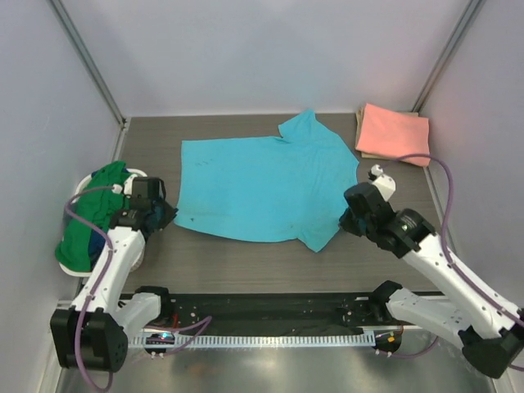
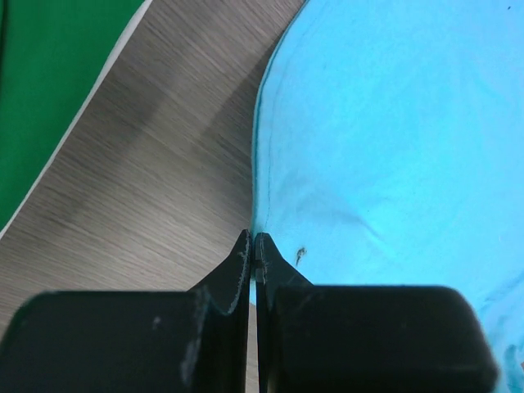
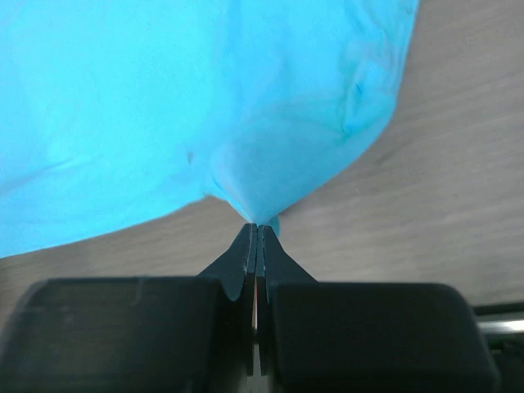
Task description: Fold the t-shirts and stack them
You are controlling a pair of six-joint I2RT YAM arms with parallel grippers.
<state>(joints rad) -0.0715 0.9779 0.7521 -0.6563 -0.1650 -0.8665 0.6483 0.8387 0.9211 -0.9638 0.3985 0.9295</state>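
Observation:
The sky-blue t-shirt is spread out over the middle of the table, its near edge held up by both grippers. My left gripper is at its near left corner, shut on the shirt's edge; the left wrist view shows the jaws closed with blue cloth between them. My right gripper is at the shirt's near right side, shut on a pinch of the cloth. In the right wrist view the blue cloth tents down into the closed tips. A folded salmon-pink shirt lies at the back right corner. A green shirt is heaped at the left.
The green shirt sits in a white basket by the left wall; its green cloth shows beside my left gripper. Grey walls close the table at left, back and right. A black rail runs along the near edge.

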